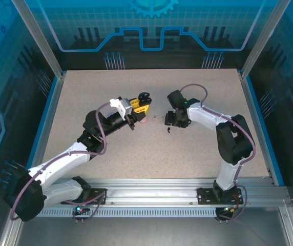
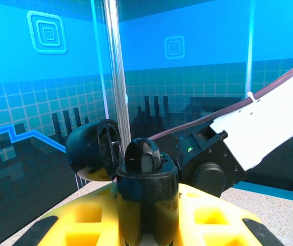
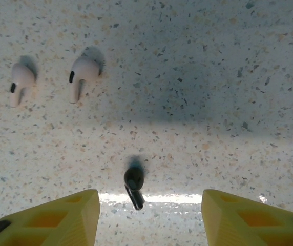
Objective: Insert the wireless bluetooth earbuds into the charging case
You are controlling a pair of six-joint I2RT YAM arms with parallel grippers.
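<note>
Left jaws: clamped on open black case (image 2: 146, 174).
Right jaws: apart, above black earbud (image 3: 134, 185) on tabletop (image 3: 213, 77).
Advice: centre on stem, descend, pinch gently.

Half-seen things
The lower part of the charging case (image 2: 146, 174) is hidden between the left gripper's (image 2: 147, 220) yellow fingers (image 2: 85, 218). From above, the black earbud (image 1: 168, 129) is a mere speck, its shape untellable.

Black charging case (image 2: 146, 179) is up off the table (image 3: 213, 77), pinched in the left gripper (image 1: 141, 103), its lid (image 2: 92, 148) swung open beside the body. On the speckled surface a black earbud (image 3: 134, 185) lies alone, and well apart from it a white earbud (image 3: 83, 74) and a second white earbud (image 3: 22, 82) rest side by side, stems pointing the same way
</note>
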